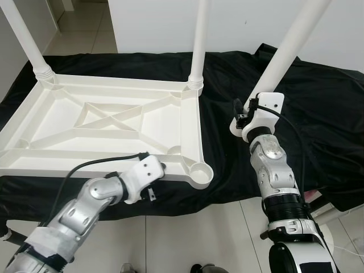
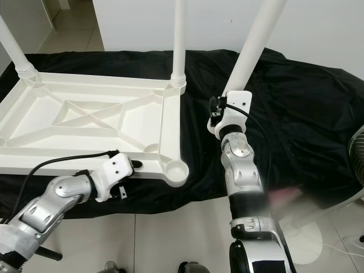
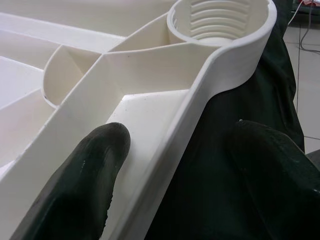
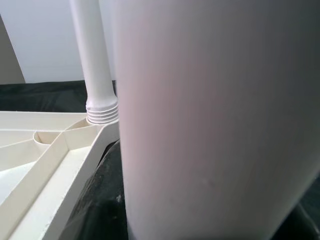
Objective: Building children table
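Note:
A white plastic table top (image 1: pixel 114 122) lies upside down on a black cloth. Two white legs stand screwed into its far corners, one on the left (image 1: pixel 25 34) and one on the right (image 1: pixel 199 40). The near right corner socket (image 1: pixel 200 171) is empty, and its threads show in the left wrist view (image 3: pixel 220 25). My left gripper (image 1: pixel 156 170) is open at the near rim beside that socket, one finger (image 3: pixel 95 160) inside the rim and the other outside over the cloth. My right gripper (image 1: pixel 253 114) is shut on a third leg (image 1: pixel 284 51), held tilted above the cloth to the right of the table top.
The black cloth (image 1: pixel 318 108) covers a low surface and hangs over its near edge. Pale tiled floor (image 1: pixel 187 233) lies in front of it. A white wall stands behind. A round white stand (image 2: pixel 310 247) sits on the floor at the near right.

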{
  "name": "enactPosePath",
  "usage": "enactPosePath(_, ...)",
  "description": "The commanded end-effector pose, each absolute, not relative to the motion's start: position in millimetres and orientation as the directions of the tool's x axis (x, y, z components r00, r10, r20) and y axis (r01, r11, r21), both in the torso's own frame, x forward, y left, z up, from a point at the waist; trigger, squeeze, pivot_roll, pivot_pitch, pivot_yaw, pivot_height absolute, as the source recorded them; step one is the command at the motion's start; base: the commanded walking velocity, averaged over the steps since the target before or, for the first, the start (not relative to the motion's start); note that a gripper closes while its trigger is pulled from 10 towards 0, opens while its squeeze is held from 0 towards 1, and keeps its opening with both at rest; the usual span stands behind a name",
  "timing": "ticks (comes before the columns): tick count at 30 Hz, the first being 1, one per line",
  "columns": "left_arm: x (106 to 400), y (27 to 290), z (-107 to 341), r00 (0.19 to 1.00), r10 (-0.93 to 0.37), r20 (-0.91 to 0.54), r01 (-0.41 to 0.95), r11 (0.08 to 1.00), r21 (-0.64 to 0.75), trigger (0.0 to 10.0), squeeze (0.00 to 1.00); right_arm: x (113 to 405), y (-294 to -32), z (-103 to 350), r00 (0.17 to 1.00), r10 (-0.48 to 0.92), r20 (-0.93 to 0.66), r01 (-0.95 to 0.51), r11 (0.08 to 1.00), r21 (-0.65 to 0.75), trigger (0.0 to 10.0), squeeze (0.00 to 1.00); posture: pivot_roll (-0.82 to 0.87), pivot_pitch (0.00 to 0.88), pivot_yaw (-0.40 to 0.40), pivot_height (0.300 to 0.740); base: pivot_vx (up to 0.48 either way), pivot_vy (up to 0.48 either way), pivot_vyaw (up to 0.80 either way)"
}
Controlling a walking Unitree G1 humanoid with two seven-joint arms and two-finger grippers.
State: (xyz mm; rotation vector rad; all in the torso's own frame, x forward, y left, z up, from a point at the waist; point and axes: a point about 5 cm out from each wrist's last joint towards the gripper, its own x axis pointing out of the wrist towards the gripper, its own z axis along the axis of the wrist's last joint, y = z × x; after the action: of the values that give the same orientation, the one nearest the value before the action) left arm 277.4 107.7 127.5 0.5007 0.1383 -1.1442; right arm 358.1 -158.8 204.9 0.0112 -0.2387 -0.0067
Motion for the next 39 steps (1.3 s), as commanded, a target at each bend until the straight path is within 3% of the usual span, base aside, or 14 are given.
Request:
enactPosePath(1, 278, 98, 119, 0.394, -0.835, -0.385, 0.914, 0.310, 0.263, 10.0, 0.00, 359, -161, 207, 0.971, -0.016, 0.239, 0.013, 1.000, 0.016, 10.0, 0.00, -0.02, 0.104, 0.000, 0.740, 0.000, 0.000, 0.00)
enactPosePath(17, 295, 48, 129, 0.456, -0.836, -0.306, 0.887, 0.395, 0.240, 10.0, 0.00, 358, -159, 205, 0.972, -0.015, 0.236, 0.010, 1.000, 0.022, 10.0, 0.00, -0.03, 0.107, 0.008, 0.740, 0.000, 0.000, 0.00)
enactPosePath(25, 303, 37, 131, 0.495, -0.817, -0.296, 0.868, 0.446, 0.220, 10.0, 0.00, 357, -161, 204, 0.972, -0.023, 0.234, 0.018, 1.000, 0.026, 10.0, 0.00, -0.03, 0.110, 0.010, 0.740, 0.000, 0.000, 0.00)
enactPosePath(39, 310, 7, 135, 0.483, -0.821, -0.304, 0.869, 0.407, 0.282, 10.0, 0.00, 351, -162, 199, 0.975, -0.025, 0.221, 0.016, 0.999, 0.041, 10.0, 0.00, -0.05, 0.120, 0.013, 0.740, 0.000, 0.000, 0.00)
